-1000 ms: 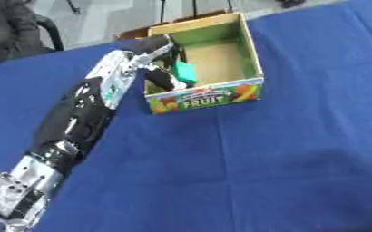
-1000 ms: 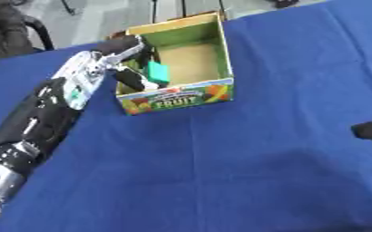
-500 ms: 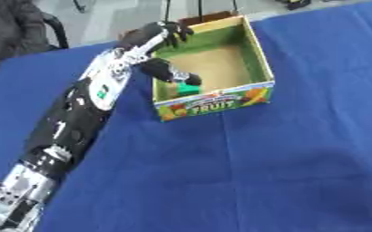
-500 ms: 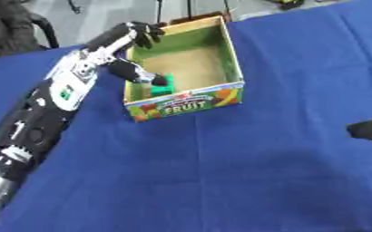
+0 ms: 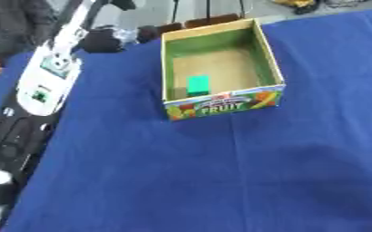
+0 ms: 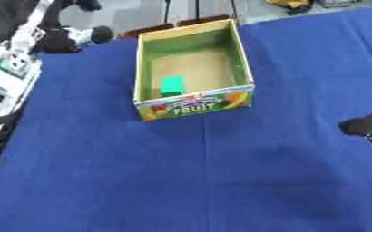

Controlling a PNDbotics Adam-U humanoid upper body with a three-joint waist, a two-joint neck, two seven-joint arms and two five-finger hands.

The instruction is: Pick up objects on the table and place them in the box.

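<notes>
The cardboard fruit box (image 5: 221,103) stands open on the blue table toward the far side. A small green block (image 5: 197,84) lies on its floor by the front left corner. My left arm runs up the left side in the left eye view. My left hand (image 5: 103,41) hangs raised to the left of the box, its dark fingers (image 6: 102,32) stretched toward the box's far left corner with nothing in them. Only a dark part of my right hand (image 6: 367,126) shows at the right edge, well above the cloth.
The blue cloth (image 5: 221,181) covers the table from the box to the near edge. Dark chair legs and grey floor show beyond the table's far edge (image 5: 205,20).
My left hand has lifted out of the box and drawn back to the left. The green block it held now lies inside the box. The right hand stays put.
</notes>
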